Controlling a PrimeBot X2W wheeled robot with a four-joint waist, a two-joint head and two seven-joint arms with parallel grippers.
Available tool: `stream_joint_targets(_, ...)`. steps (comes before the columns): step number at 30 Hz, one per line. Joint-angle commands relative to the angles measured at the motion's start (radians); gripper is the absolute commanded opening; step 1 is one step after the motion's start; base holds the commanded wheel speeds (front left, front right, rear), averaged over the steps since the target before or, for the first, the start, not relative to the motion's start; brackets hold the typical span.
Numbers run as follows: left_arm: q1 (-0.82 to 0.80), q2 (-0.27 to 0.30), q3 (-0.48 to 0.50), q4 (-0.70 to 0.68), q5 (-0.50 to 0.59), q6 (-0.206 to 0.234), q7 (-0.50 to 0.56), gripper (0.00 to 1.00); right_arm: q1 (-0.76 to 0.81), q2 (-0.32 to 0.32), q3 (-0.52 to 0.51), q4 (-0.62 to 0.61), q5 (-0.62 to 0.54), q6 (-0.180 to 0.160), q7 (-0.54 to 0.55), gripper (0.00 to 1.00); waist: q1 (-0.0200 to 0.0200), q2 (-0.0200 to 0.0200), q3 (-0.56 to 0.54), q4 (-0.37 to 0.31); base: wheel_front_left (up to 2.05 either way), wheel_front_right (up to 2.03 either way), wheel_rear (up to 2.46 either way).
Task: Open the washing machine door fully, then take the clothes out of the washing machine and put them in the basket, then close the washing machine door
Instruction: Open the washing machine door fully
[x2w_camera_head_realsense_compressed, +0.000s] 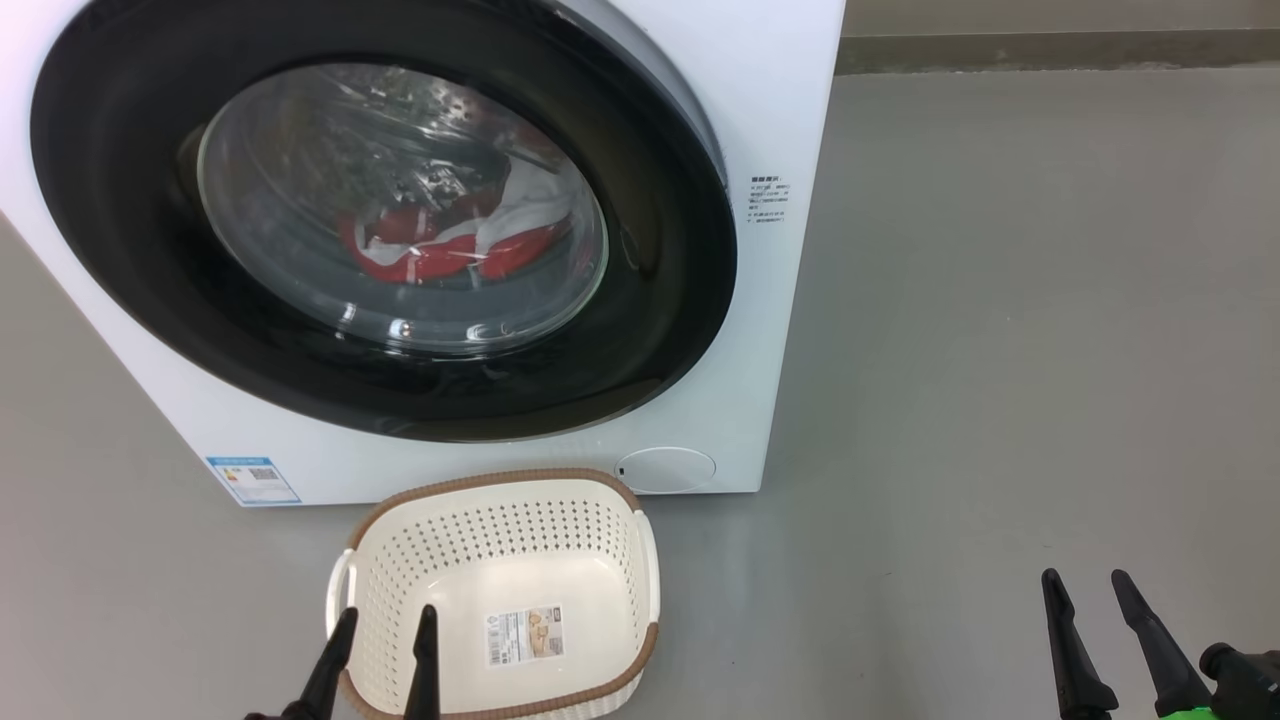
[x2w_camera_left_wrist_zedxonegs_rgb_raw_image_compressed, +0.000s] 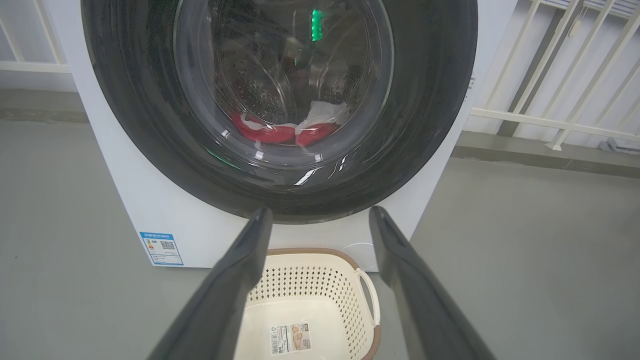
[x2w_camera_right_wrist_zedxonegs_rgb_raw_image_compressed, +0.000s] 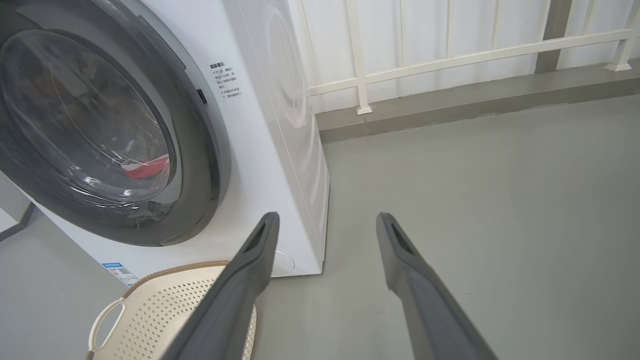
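Washing machine (x2w_camera_head_realsense_compressed: 790, 300): stands white and box-shaped on the grey floor (x2w_camera_head_realsense_compressed: 1000, 350), at the upper left of the head view. Washing machine door (x2w_camera_head_realsense_compressed: 120, 230): lies closed over the front, with a wide glossy black rim around a bulging clear window. Basket (x2w_camera_head_realsense_compressed: 500, 474): rests on the floor just in front of the machine, below the door's lower edge; cream, perforated, brown-rimmed, with a label sticker (x2w_camera_head_realsense_compressed: 524, 636) on its bottom. Clothes (x2w_camera_head_realsense_compressed: 440, 255): lie low in the drum behind the glass, red with white bands, bunched together. Left pincer (x2w_camera_head_realsense_compressed: 388, 612): hangs over the near edge of the basket, fingers spread wide and pointing toward the door, gripping nothing. Right pincer (x2w_camera_head_realsense_compressed: 1085, 575): hovers above bare floor well to the right of machine and basket, likewise spread wide, holding nothing. Round white flap (x2w_camera_head_realsense_compressed: 665, 469): sits at the lower right of the front, just behind the basket. Blue label (x2w_camera_head_realsense_compressed: 253, 480): sticks to the front's lower left corner.
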Motion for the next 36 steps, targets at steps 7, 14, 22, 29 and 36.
stream_joint_targets(7,-0.020,0.009,0.035,-0.018,-0.012,-0.007,-0.012,1.00,-0.029,-0.013,0.040,-0.051,0.049,-0.001,-0.014,0.16,0.0000,0.0000,-0.001,-0.006,0.00,0.00,0.00)
stream_joint_targets(14,-0.033,0.009,0.031,-0.027,-0.020,-0.008,-0.012,1.00,-0.128,-0.013,0.064,-0.086,0.175,-0.001,-0.014,0.00,0.0000,0.0000,0.020,-0.009,0.00,0.00,0.00)
stream_joint_targets(22,-0.081,0.009,-0.008,-0.040,-0.041,-0.003,-0.012,1.00,-0.369,-0.041,0.089,-0.109,0.325,-0.001,-0.014,0.00,0.0000,0.0000,0.084,0.021,0.00,0.00,0.00)
stream_joint_targets(29,-0.135,0.009,-0.052,-0.049,-0.066,0.005,-0.012,1.00,-0.569,-0.122,0.149,-0.088,0.435,-0.001,-0.014,0.00,0.0000,0.0000,0.166,0.086,0.00,0.00,0.00)
stream_joint_targets(36,-0.184,0.009,-0.111,-0.058,-0.099,0.021,-0.012,1.00,-0.732,-0.242,0.289,-0.044,0.612,-0.001,-0.012,0.00,0.0000,0.0000,0.250,0.153,0.00,0.00,0.00)
